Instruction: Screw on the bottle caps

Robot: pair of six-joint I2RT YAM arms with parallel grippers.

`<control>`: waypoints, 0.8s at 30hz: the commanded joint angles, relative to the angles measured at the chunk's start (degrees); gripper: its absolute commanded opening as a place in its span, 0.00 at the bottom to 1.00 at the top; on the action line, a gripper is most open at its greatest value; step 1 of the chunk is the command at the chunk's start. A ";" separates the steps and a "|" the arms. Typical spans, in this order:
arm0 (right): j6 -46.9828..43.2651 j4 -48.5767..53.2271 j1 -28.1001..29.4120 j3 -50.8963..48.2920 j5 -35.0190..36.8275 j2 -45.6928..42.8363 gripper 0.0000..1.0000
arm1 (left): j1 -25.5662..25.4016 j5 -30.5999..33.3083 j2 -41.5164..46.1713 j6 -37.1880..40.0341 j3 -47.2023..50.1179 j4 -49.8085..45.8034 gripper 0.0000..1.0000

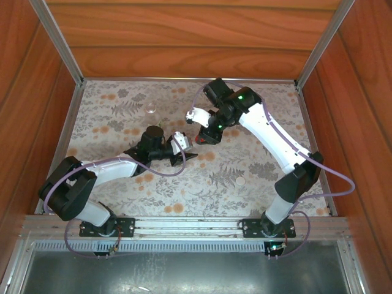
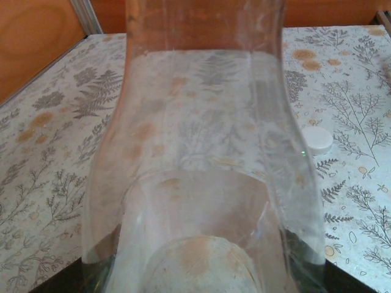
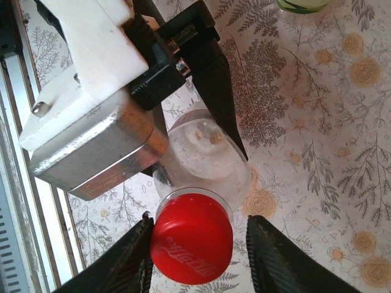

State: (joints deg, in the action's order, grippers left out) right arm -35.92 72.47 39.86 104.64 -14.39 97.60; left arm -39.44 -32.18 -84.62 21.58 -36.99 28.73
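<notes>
My left gripper [image 1: 182, 149] is shut on a clear bottle [image 2: 201, 152] held upright, its black fingers [image 3: 223, 97] pinching the body. A red bottle cap [image 3: 192, 238] sits on the bottle's neck, facing my right gripper [image 3: 198, 227]. That gripper is open around the cap: one finger touches the cap's left side, the other stands apart on the right. A white bottle cap [image 2: 317, 140] lies flat on the table [image 1: 241, 181]. A second bottle [image 1: 151, 110] stands upright at the back left, its greenish base at the top edge of the right wrist view [image 3: 300, 5].
The floral-print table [image 1: 122, 128] is boxed in by wooden walls [image 1: 184, 43] at the back and both sides. A metal rail [image 1: 184, 225] runs along the near edge by the arm bases.
</notes>
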 commanded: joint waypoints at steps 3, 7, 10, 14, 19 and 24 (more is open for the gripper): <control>-0.95 1.08 0.50 0.44 -2.99 -0.39 0.42 | -0.50 0.03 1.07 1.53 0.22 -0.42 0.51; 0.50 0.86 0.49 -0.55 -3.74 -0.81 0.35 | -0.46 1.04 0.95 1.49 0.00 -0.44 0.51; 3.37 -0.32 0.49 -2.17 -4.42 -1.50 0.32 | -0.68 3.80 1.17 1.36 -0.16 -0.50 0.51; 10.23 -3.38 0.49 -5.01 -4.18 -2.00 0.27 | -1.33 9.82 2.06 1.60 -0.36 -0.37 0.51; 22.57 -11.16 0.51 -10.95 -5.86 -6.21 0.27 | -3.74 23.45 2.79 4.60 -0.87 -0.42 0.51; 39.45 -15.78 0.22 -14.18 -6.12 -7.60 0.26 | -5.30 34.42 3.14 7.48 -1.46 -0.09 0.51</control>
State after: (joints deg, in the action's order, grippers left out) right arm -11.16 59.37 39.20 92.07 -14.87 90.70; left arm -44.10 -9.28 -82.72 26.59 -36.99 26.89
